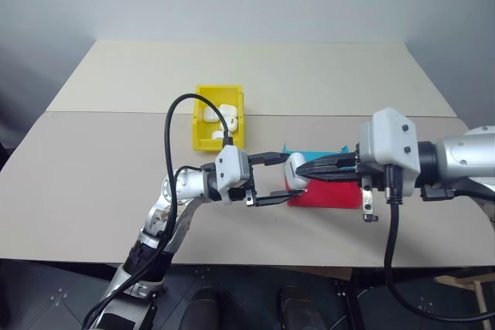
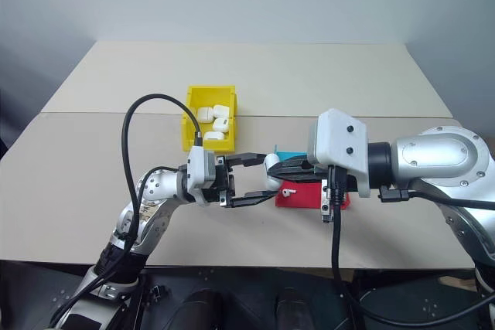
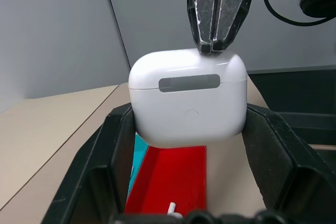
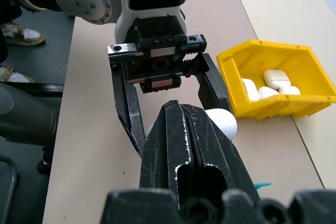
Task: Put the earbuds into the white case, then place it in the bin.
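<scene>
The white case, lid closed, sits clamped between the two black fingers of my left gripper, held above the table in front of me. My right gripper comes in from the right with its fingers pressed together, and their tips rest on the top of the case's lid. One tiny white earbud lies on the red tray below the case. The yellow bin stands on the table just beyond my left gripper.
Several white cases lie inside the bin. A shallow red tray with a teal part behind it lies under and beyond my right gripper. Black cables loop off both wrists. The table's front edge runs close below my arms.
</scene>
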Controlling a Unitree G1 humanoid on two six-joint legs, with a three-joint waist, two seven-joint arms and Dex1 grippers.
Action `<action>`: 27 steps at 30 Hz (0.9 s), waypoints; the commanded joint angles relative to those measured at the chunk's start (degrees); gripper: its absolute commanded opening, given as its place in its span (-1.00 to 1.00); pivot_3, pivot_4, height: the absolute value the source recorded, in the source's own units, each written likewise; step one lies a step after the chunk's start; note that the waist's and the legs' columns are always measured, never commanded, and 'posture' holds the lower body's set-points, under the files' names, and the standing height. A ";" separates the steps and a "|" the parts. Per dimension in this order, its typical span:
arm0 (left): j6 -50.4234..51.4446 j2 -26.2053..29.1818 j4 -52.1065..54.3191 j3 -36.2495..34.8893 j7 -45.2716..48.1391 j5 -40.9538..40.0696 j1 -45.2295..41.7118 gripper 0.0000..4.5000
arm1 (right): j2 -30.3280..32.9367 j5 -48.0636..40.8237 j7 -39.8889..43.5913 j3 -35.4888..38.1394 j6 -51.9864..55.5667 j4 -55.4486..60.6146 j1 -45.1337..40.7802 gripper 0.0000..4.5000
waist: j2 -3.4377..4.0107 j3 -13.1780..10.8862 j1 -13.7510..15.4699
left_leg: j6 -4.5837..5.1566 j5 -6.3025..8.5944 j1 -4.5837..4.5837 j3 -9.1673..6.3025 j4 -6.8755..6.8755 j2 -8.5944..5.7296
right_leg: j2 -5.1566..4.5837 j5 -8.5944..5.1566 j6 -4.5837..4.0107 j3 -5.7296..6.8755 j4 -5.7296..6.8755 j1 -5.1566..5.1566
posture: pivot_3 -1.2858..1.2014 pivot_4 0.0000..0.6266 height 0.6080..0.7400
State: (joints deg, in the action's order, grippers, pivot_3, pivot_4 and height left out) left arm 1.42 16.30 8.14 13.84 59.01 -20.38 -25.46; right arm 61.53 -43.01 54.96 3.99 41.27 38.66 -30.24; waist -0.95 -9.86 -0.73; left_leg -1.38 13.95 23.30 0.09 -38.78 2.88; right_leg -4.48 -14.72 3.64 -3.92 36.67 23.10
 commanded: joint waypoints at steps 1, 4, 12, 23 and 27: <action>-1.08 -0.02 3.97 -1.76 -0.63 -2.00 -0.12 0.23 | 0.16 -3.53 -0.14 6.24 1.02 -1.71 -0.24 -0.98 | -0.01 -0.01 0.01 | 0.00 0.00 0.01 0.00 0.00 0.00 | 0.00 0.00 0.00 0.00 0.00 0.00 | 0.03 -0.52 1.00; 0.81 0.56 6.62 -3.66 -3.25 -2.51 0.80 0.23 | -0.38 -8.91 -0.50 12.27 1.99 -3.48 -0.21 -0.98 | -0.01 -0.01 0.03 | 0.00 0.00 0.02 0.00 0.01 0.00 | 0.00 0.00 0.00 0.00 -0.02 0.00 | 0.03 -0.52 1.00; 26.57 0.53 10.18 -6.73 -32.94 15.15 -8.97 0.23 | -1.01 -12.11 -7.54 18.49 5.26 -6.16 3.47 -0.98 | -0.11 -0.02 0.40 | 0.01 0.01 -0.05 -0.05 -0.05 -0.02 | 0.00 0.00 0.01 0.02 0.04 -0.10 | 0.03 -0.52 1.00; 36.14 -9.14 -4.19 -16.27 -52.02 17.49 -19.65 0.23 | -3.61 -8.75 -11.15 12.51 4.63 -9.94 3.22 -0.98 | -0.15 0.01 0.09 | 0.07 0.04 0.06 -0.05 -0.05 -0.04 | -0.01 0.01 0.05 0.01 0.03 0.01 | 0.03 -0.52 1.00; 34.13 -9.49 -10.79 -15.76 -54.54 19.38 -21.02 0.23 | -3.23 -6.50 -10.85 11.61 4.31 -10.14 3.64 -0.98 | -0.16 0.00 0.16 | 0.07 0.04 0.07 -0.05 -0.03 -0.05 | -0.01 0.01 0.05 0.01 -0.02 0.01 | 0.03 -0.52 1.00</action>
State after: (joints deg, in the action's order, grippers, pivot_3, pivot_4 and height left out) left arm 38.42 6.67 -2.06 -2.44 4.94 -2.00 -45.14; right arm 57.52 -50.20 43.96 14.21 46.46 27.91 -26.04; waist -1.11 -9.86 -0.57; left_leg -1.31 13.99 23.39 0.04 -38.81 2.83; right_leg -4.50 -14.71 3.69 -3.91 36.65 23.12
